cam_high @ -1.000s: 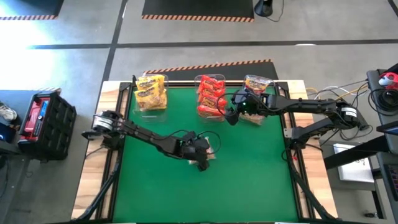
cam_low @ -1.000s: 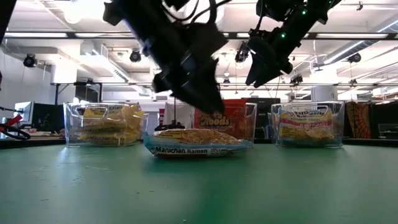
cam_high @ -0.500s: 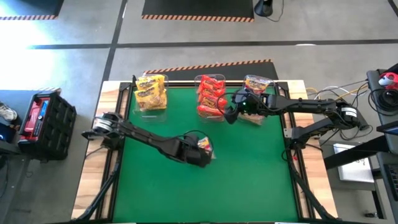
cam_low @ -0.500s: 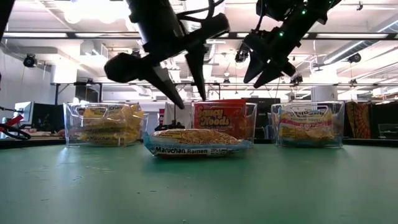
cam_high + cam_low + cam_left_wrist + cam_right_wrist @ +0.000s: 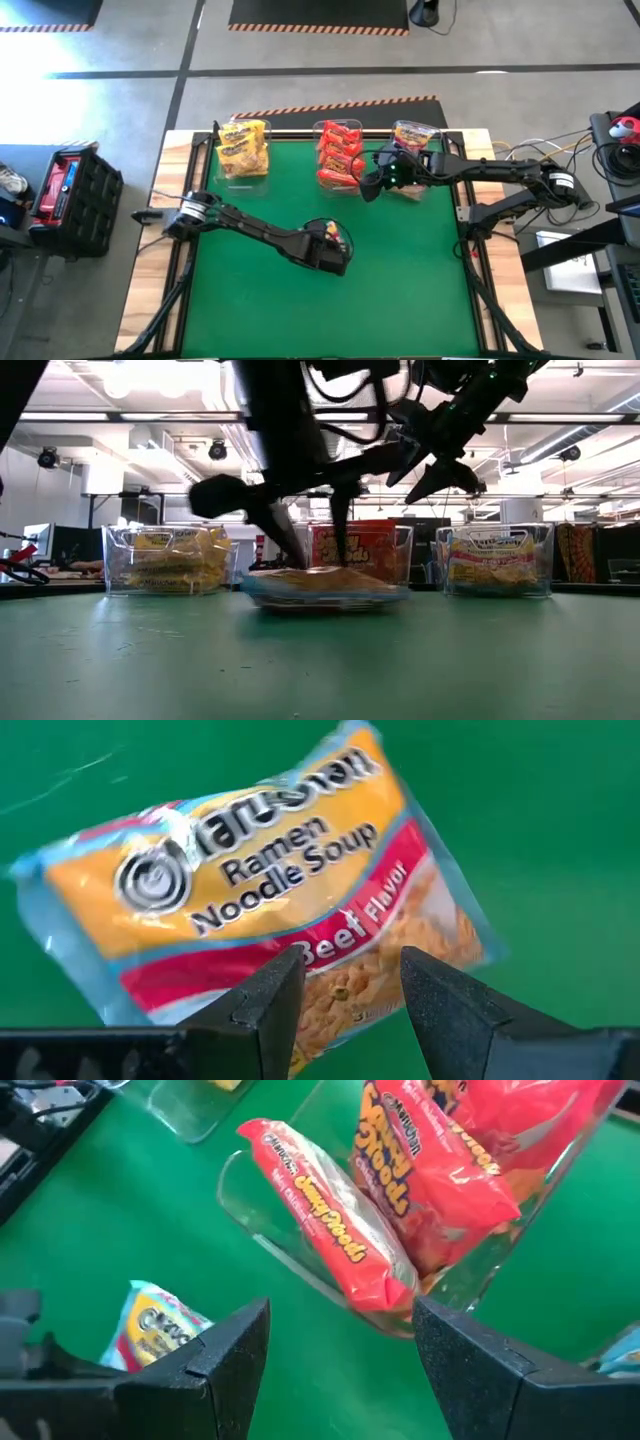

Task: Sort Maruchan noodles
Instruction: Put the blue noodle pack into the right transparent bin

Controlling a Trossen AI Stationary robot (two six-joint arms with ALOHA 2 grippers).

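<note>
One pale multicoloured Maruchan packet (image 5: 270, 890), labelled beef flavour, lies flat on the green mat near the table's middle (image 5: 327, 232). My left gripper (image 5: 350, 970) is open right over it, fingers pointing down (image 5: 310, 550). My right gripper (image 5: 340, 1340) is open and hangs in the air (image 5: 425, 470) beside the red bin, touching nothing (image 5: 368, 185). Three clear bins stand along the far edge. They hold yellow packets (image 5: 243, 148), red packets (image 5: 338, 152) and pale packets (image 5: 415, 140). My left gripper comes at the packet from above with its fingers apart. The fingertips (image 5: 285, 555) reach the packet's upper face near one long edge (image 5: 345, 995). The packet stays flat on the mat (image 5: 325, 585). Nothing is pinched between the fingers.
The red bin (image 5: 400, 1240) stands upright with its packets inside. Open green mat (image 5: 400, 290) lies toward the near edge and on both sides of the packet. Off the table, a black crate (image 5: 75, 190) sits to the left and cables and gear (image 5: 610, 150) to the right.
My left gripper has turned about its wrist, risen a little with its fingers apart, then dropped onto the packet, moving slightly toward the table's right. The packet has shifted a little under it. My right arm has stayed nearly still.
</note>
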